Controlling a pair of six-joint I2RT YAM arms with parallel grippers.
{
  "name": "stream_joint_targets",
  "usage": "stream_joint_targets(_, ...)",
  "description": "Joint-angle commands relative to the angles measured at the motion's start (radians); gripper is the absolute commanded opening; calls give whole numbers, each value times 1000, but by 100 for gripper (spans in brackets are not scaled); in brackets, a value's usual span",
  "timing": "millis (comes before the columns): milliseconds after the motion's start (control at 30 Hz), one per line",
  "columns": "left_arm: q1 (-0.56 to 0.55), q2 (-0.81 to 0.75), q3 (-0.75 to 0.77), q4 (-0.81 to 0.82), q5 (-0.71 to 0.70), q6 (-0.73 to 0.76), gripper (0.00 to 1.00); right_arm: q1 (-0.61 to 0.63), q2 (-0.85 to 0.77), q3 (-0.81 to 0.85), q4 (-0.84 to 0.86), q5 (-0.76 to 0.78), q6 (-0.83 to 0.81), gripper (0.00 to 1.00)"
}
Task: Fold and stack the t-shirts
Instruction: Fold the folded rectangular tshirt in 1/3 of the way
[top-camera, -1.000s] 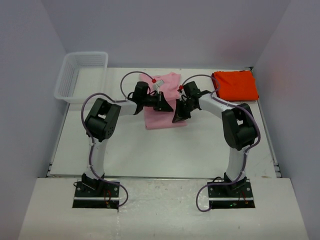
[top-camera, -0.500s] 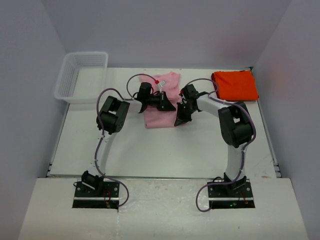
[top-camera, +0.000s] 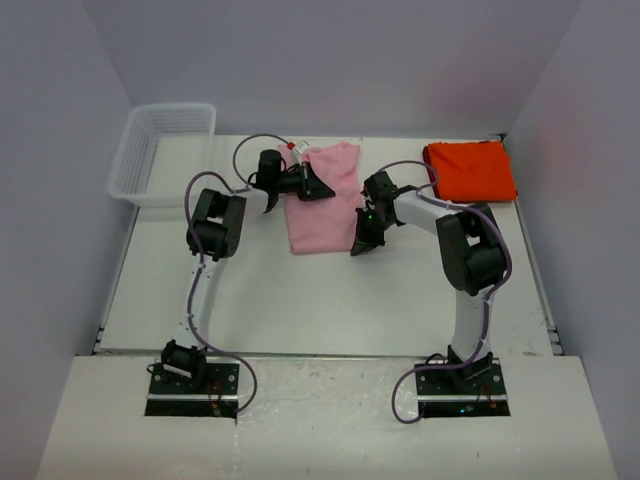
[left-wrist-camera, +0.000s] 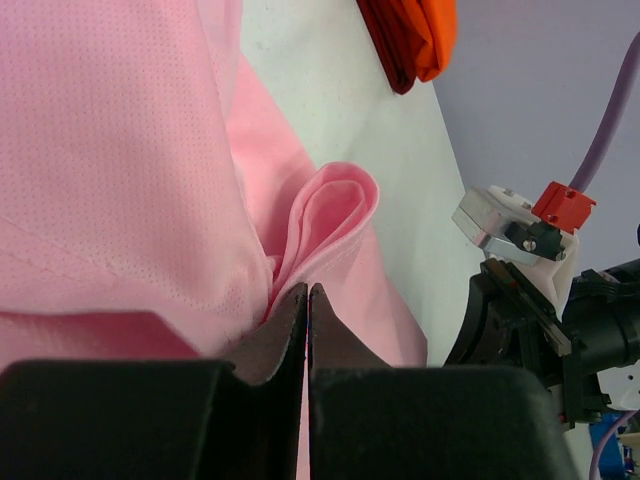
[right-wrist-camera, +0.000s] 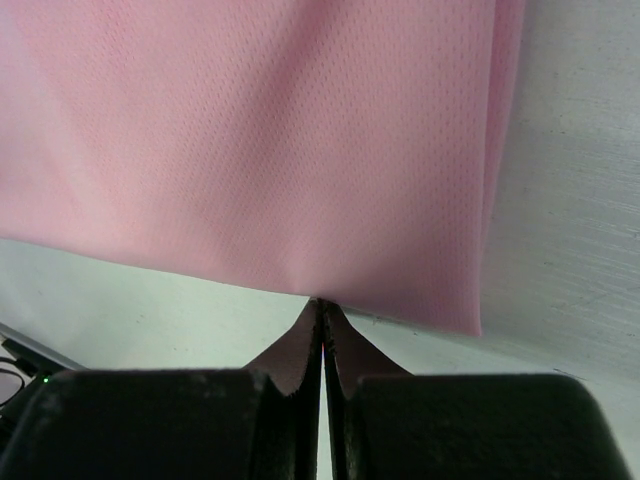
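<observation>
From above, the pink t-shirt (top-camera: 325, 205) lies mid-desk (top-camera: 300, 300) between my arms, the orange-red t-shirt (top-camera: 470, 170) folded at the far right. My left wrist shows my left jaws clamped on a puckered fold of the pink cloth: light, limp mesh, I judge, best taken at hems and corners. My right wrist shows my right jaws together at its hem; whether they hold cloth I cannot tell.

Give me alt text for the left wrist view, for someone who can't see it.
The left gripper, jaws shut, pinches a raised fold of the pink t-shirt, which fills the frame's left. The orange-red t-shirt lies at the top edge on the table, and the right arm shows at far right.
</observation>
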Motion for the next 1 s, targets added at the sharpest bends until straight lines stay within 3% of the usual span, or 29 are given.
stream_joint_targets(0,6,38,82,22,29,-26,0,-1,-2,13,-27,29,8,0)
stream_joint_targets(267,10,61,90,22,46,-21,0,45,-246,-44,-17,55,-71,0)
stream_joint_targets(433,10,32,31,50,48,-29,0,43,-188,138,-116,52,-115,0)
stream_joint_targets(567,10,-81,-52,53,32,14,0,45,-69,261,-158,46,-137,0)
stream_joint_targets(767,-4,-317,-120,-181,-83,244,0,43,34,341,-145,82,-184,0)
stream_joint_targets(967,-24,-477,-108,-439,-253,370,6,40,119,399,-142,35,-187,0)
